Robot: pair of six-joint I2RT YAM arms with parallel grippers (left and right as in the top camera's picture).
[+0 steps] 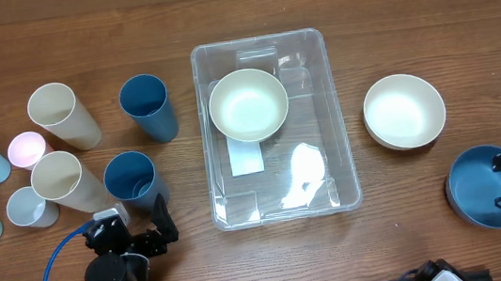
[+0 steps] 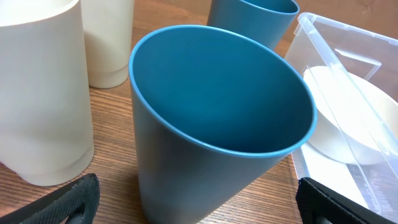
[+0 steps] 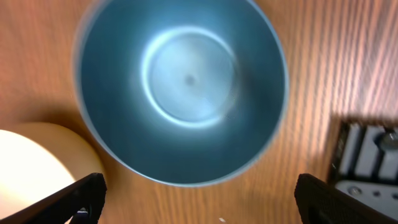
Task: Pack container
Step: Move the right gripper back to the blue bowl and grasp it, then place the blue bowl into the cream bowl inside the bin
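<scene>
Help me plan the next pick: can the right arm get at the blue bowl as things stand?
Probably yes. The right gripper hangs open right over the blue bowl, nothing lies between them, and the cream bowl sits apart beside it.

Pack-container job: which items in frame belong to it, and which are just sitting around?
Job: clear rectangular plastic container; cream round bowl inside it; dark blue plastic cup between the open left fingers; blue round bowl below the open right fingers.
Sitting around: second cream bowl, seven other cups (probably queued); blue cable (rig).

One bowl (image 1: 247,105) sits inside the container (image 1: 323,156), cups (image 1: 63,115) to its left, two bowls (image 1: 403,111) right.
</scene>
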